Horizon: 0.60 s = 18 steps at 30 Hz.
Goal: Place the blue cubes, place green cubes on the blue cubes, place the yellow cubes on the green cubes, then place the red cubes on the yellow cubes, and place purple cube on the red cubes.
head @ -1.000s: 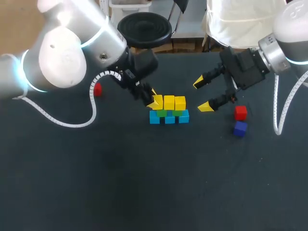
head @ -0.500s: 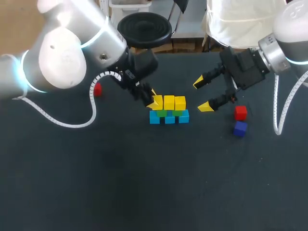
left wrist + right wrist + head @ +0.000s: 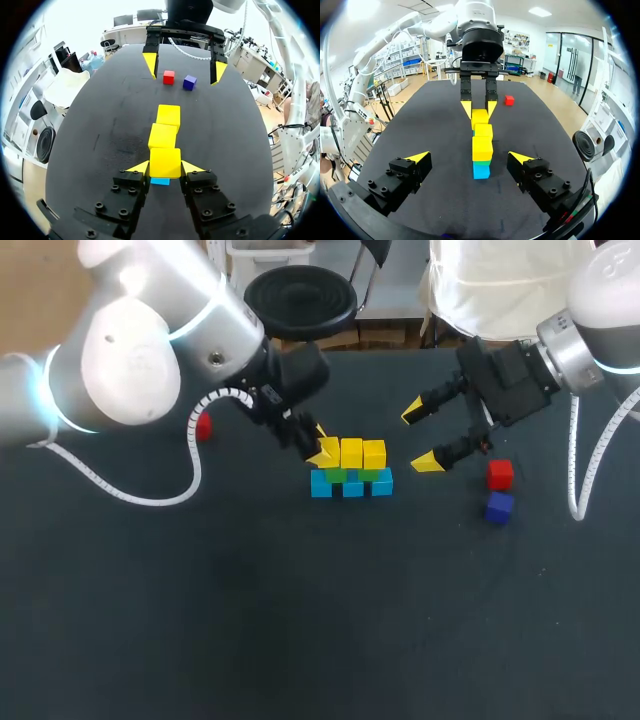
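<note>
We count three blue cubes (image 3: pixel 351 487), three yellow cubes (image 3: pixel 351 453), at least two green cubes (image 3: pixel 335 476) showing between those layers, two red cubes (image 3: pixel 500 474) lying loose, one purple cube (image 3: pixel 498 507)

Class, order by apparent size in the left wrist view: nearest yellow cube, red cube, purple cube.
1. nearest yellow cube, though closeness to the camera inflates it.
2. red cube and purple cube look alike.
</note>
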Available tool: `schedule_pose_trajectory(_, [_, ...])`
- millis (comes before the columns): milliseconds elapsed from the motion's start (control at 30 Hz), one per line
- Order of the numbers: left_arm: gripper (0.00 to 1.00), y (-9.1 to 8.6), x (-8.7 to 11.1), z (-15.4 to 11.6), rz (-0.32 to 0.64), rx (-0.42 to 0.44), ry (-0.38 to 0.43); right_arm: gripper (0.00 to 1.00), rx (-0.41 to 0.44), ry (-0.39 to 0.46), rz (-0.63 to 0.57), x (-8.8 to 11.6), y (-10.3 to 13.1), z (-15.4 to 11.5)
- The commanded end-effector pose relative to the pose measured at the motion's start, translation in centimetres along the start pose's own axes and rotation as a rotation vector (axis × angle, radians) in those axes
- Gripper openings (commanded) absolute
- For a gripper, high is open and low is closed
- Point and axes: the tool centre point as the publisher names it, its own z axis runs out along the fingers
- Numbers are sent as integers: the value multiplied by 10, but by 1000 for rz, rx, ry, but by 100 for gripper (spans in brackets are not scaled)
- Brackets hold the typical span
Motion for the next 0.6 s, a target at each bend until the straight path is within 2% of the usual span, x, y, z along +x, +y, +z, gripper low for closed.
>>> schedule_pose_trajectory(33, [0,-1,0,1,3,-3,0,100,1,-2,-1,0,1,0])
schedule_pose_trajectory(600, [0,-2,-2,3,13,0,8,100,1,-2,-1,0,1,0])
